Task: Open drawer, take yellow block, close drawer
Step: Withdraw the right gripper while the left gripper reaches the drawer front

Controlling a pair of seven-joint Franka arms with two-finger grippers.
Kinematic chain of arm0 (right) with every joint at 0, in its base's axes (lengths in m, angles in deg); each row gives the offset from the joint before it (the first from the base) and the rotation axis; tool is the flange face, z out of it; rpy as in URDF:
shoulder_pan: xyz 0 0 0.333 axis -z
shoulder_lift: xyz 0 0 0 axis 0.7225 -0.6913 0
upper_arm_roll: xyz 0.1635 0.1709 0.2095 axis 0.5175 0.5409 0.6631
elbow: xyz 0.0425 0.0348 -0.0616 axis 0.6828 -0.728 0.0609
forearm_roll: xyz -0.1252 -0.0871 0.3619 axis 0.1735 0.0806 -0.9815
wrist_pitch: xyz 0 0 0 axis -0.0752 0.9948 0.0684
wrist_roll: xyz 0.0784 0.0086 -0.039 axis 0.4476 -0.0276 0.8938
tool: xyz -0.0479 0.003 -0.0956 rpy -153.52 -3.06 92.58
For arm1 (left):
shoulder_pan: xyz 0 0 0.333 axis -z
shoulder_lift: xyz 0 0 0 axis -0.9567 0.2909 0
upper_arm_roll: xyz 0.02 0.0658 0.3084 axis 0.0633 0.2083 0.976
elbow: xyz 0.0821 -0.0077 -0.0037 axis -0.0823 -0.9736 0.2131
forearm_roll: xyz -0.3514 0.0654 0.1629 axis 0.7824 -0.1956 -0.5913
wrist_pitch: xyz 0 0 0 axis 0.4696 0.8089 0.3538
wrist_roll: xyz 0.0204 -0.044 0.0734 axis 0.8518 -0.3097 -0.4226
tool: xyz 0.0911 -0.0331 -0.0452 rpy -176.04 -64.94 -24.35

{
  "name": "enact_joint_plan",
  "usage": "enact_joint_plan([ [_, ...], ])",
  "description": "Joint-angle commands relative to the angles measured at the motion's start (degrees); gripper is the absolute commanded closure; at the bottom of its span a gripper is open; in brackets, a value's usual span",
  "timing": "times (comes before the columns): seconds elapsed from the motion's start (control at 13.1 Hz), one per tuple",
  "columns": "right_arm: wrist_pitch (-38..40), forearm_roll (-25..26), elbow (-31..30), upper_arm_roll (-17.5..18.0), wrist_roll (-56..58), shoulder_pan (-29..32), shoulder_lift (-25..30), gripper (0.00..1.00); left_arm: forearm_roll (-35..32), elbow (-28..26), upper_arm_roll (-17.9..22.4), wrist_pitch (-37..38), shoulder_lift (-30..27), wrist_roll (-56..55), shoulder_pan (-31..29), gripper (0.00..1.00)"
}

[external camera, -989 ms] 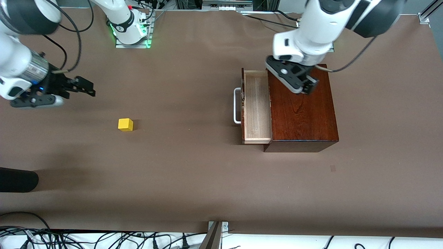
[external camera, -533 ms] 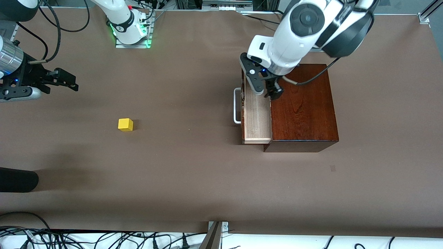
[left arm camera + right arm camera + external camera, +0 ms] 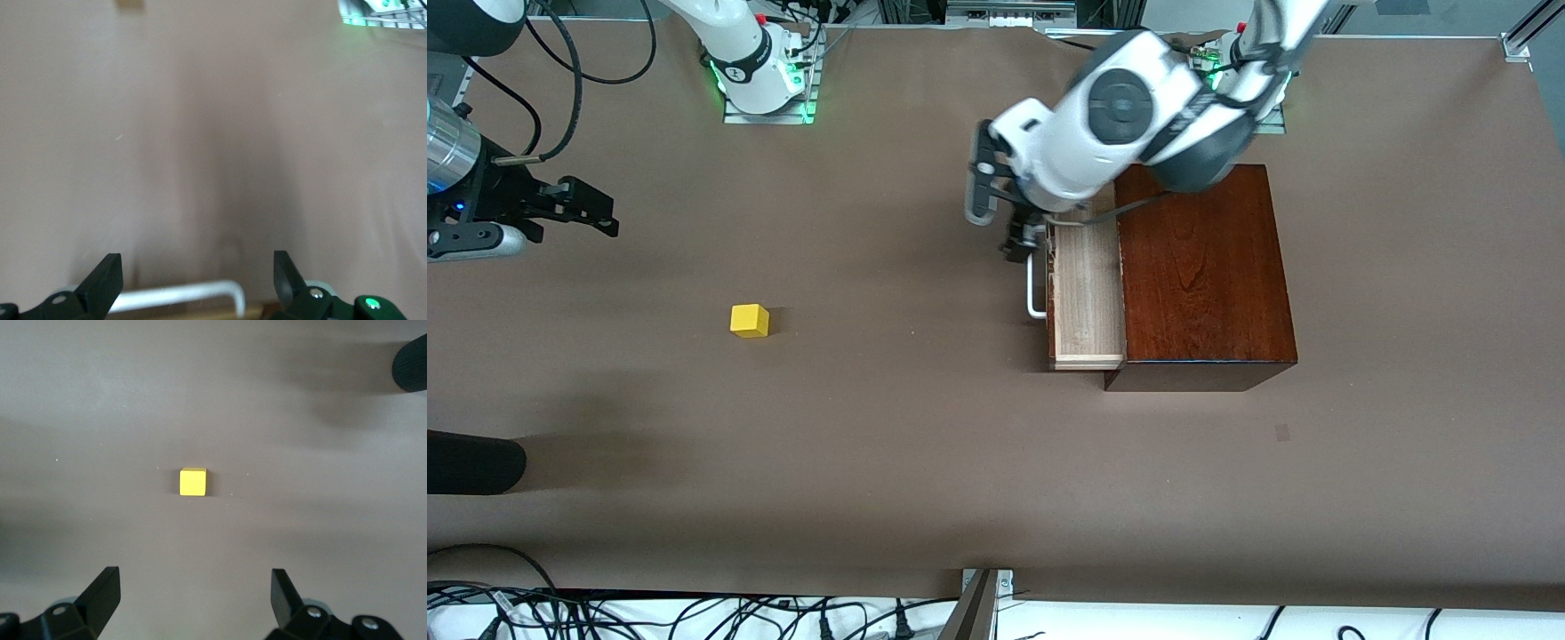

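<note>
your left hand (image 3: 1005, 218) hangs over the white handle (image 3: 1035, 283) of the drawer (image 3: 1087, 293), at the handle's end farther from the front camera. its fingers (image 3: 100, 287) are spread apart with nothing between them; in the left wrist view the handle's pale bar (image 3: 180, 295) runs across the gap between the two fingertips, and mostly brown tabletop (image 3: 213, 133) lies past it. whether the fingers touch the handle you cannot tell.

the drawer stands pulled out of the dark wooden box (image 3: 1205, 276), toward the right arm's end of the tabletop (image 3: 925, 444). its pale wooden floor is bare wherever it shows, though the left arm covers the end farther from the front camera.

the yellow block (image 3: 749, 320) sits on the open tabletop, well apart from the box and toward the right arm's end. it rests flat on one face.

your right hand (image 3: 591, 209) hangs in the air at the right arm's end of the tabletop, over bare brown surface and not over the block. its fingers (image 3: 100, 593) are wide apart and empty. in the right wrist view the block (image 3: 193, 482) lies out ahead of the fingertips, roughly centred between them and clear of both. a dark rounded object (image 3: 471, 462) pokes in at the tabletop's edge near that end.
</note>
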Motion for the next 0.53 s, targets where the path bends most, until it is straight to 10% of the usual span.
enact_joint_plan([
  [0.0,1.26,0.56,2.93,0.14,1.14,0.66,-0.83,0.00,-8.04,0.70,0.18,-1.26,4.97,2.01,2.67,0.00],
  [0.46,0.30,0.64,3.29,0.84,0.71,-0.12,-1.80,0.00,-22.13,-2.82,0.79,-0.30,8.85,-7.57,2.33,0.00],
])
